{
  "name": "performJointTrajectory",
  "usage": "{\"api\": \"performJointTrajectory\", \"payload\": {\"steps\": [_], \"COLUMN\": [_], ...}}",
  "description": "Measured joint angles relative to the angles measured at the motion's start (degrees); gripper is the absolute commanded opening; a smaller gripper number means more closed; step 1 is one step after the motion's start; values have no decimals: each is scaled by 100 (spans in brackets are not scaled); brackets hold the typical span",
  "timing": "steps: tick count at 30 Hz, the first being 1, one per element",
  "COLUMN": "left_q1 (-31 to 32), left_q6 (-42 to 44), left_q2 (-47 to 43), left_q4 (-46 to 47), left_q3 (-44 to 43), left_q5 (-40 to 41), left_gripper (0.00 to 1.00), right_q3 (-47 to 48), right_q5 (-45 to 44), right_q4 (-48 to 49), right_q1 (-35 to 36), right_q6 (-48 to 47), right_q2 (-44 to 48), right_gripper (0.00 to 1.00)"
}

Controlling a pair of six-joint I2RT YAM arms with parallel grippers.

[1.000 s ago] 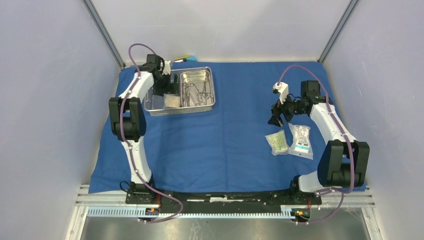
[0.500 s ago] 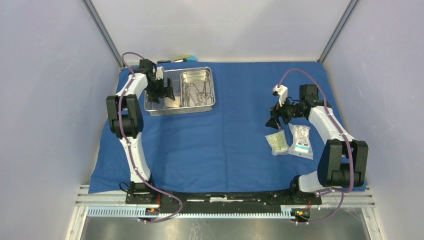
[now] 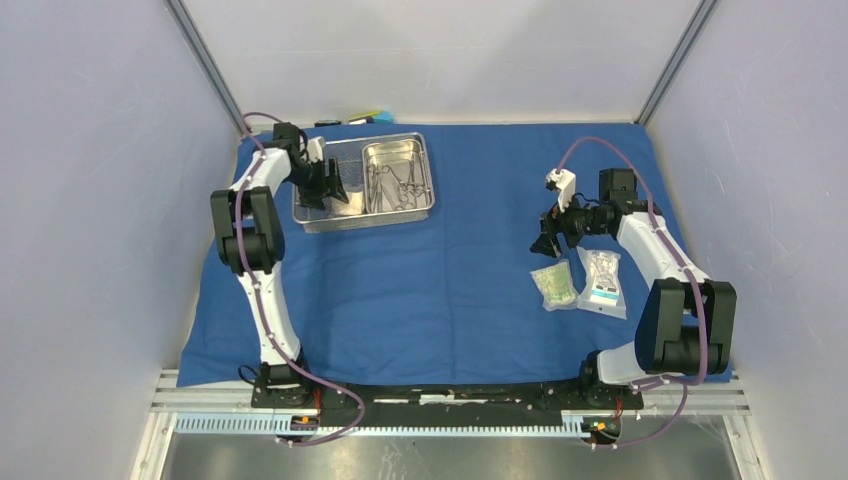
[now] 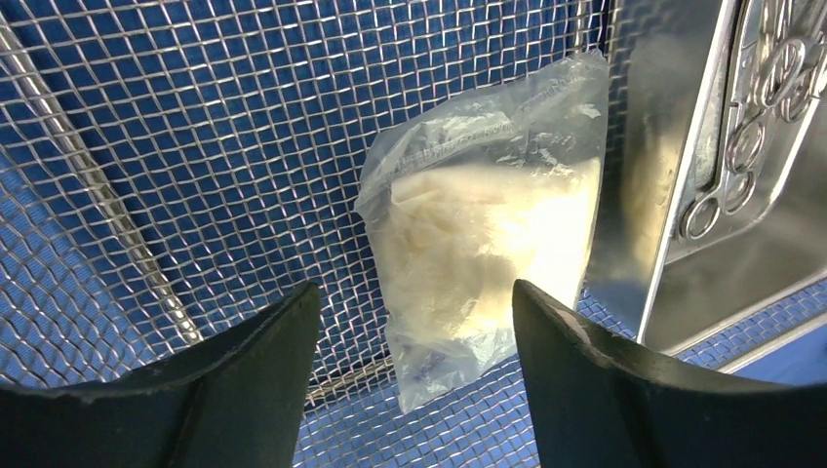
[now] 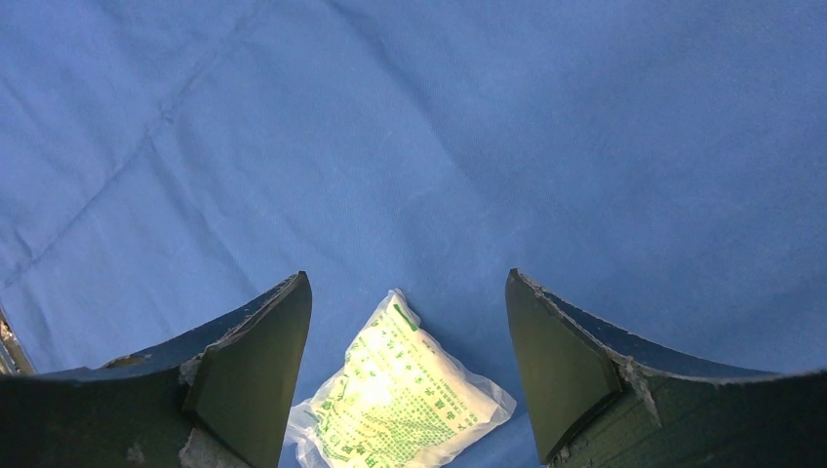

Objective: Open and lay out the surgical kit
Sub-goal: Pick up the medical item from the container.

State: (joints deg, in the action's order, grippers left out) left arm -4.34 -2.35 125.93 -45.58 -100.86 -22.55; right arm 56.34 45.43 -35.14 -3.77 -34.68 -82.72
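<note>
Lying on mesh tray [image 4: 146, 146], 1 clear packet [image 4: 478, 224] just beyond left gripper [image 4: 414, 292] fingers [image 4: 263, 370]

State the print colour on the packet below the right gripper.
Green, on a pale yellowish packet; the right wrist view shows it best.

The cloth wrap [image 3: 450, 280] is plain deep blue. At eleven o'clock on it, the wire-mesh tray [image 4: 195, 146] is silver, a diamond lattice with blue showing through. The pan [image 3: 390, 155] is mirror-bright steel, and the instruments [image 3: 392, 188] are silver-grey. The tray packet [image 4: 478, 234] is clear over cream-white. At four o'clock, the green-printed packet [image 5: 400, 395] is pale yellow-green. The labelled packet [image 3: 602, 282] is whitish with a blue patch. The block toy [image 3: 368, 118] shows yellow and blue. The left arm [image 3: 270, 310] and right arm [image 3: 645, 240] are white and black, and the cables [image 3: 585, 143] are purple.
</note>
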Motion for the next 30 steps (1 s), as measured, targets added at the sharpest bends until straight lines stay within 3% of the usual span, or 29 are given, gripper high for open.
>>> {"api": "performJointTrajectory", "payload": {"steps": [13, 21, 26, 30], "left_q1": [72, 66, 46, -4], "left_q6": [-216, -275, -278, -269], "left_q2": [13, 74, 105, 87], "left_q4": [-26, -22, -72, -214], "left_q3": [22, 22, -20, -240], "left_q5": [-839, -935, -1001, -1137], "left_gripper": [62, 35, 6, 4], "right_q3": [-249, -271, -260, -68], "right_q5": [4, 4, 4, 0], "right_q4": [50, 59, 22, -42], "right_q1": [4, 4, 28, 122], "right_q6": [35, 35, 28, 22], "right_q2": [0, 0, 0, 0], "right_gripper": [79, 79, 79, 79]}}
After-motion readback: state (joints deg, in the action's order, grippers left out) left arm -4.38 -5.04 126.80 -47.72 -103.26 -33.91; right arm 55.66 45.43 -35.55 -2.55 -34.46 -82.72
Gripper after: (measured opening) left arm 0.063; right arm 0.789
